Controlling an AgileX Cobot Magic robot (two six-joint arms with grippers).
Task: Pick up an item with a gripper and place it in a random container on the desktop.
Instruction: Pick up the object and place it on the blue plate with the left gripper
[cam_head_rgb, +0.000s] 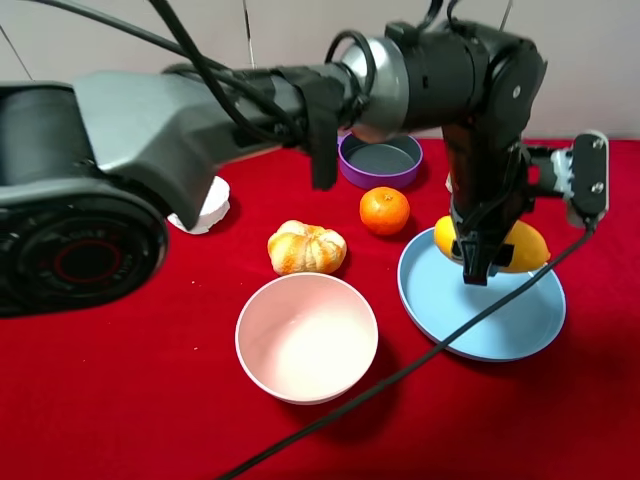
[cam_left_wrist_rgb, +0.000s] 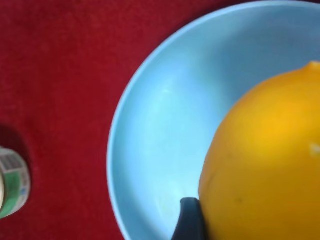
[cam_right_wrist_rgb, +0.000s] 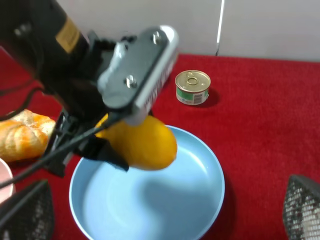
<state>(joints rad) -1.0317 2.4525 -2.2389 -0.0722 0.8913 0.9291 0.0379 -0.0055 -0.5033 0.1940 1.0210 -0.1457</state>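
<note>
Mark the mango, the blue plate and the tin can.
mango (cam_right_wrist_rgb: 145, 142), right wrist view, its yellow side
blue plate (cam_right_wrist_rgb: 160, 205), right wrist view, bare floor
tin can (cam_right_wrist_rgb: 192, 80), right wrist view, its lid

The yellow-orange mango fills much of the frame, close and blurred, and hides part of the light-blue plate. One of the dark fingers touches the mango's side. The plate sits on the red bench. A green-labelled can stands apart from it, partly cut off.
</note>
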